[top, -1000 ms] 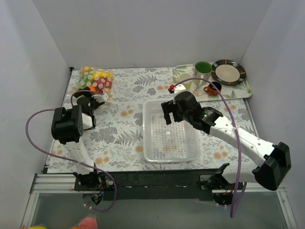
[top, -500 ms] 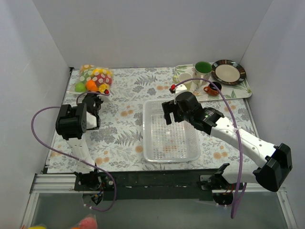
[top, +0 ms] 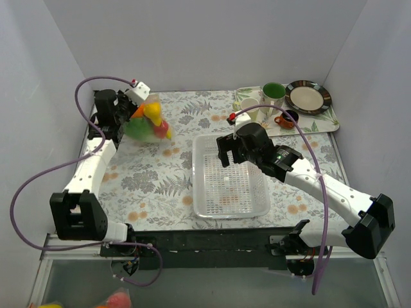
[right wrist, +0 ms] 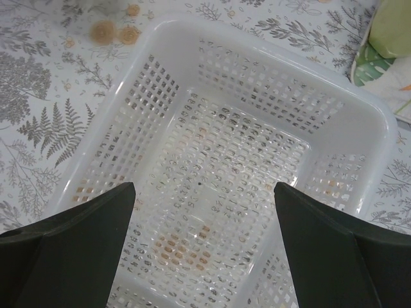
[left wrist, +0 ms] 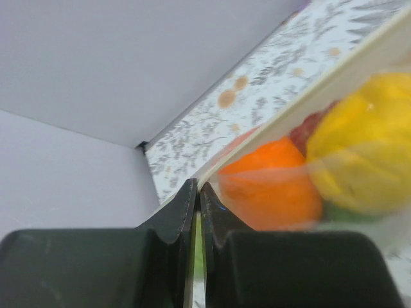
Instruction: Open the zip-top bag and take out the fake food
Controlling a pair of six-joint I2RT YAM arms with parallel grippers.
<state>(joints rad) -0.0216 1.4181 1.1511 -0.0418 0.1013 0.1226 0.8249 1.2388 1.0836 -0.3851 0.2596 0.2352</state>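
Left gripper point(left wrist: 196, 187): fingers clenched tip to tip, only a thin slit between them, pinching the edge of the zip-top bag point(left wrist: 302, 109), whose pale top strip runs up and to the right from the tips. Fake food point(left wrist: 273, 183) inside the bag, just beside the fingers: an orange piece nearest, a yellow piece point(left wrist: 359, 160) to its right, red and green showing at the edges. In the overhead view the left gripper point(top: 126, 113) sits at the far left of the table point(top: 160, 176), with the bag point(top: 149, 122) blurred beside it, yellow, green and red visible; the left arm is stretched out toward the back wall. Right gripper point(right wrist: 204, 186): fingers spread wide, grasping nothing, hanging over the white perforated basket point(right wrist: 257, 48); nothing in the basket. In the overhead view the right gripper point(top: 226, 151) is above the far end of the basket point(top: 196, 179), well apart from the bag. Tray point(top: 324, 123) at the far right corner, bearing cups point(top: 273, 91) and a plate point(top: 308, 96).
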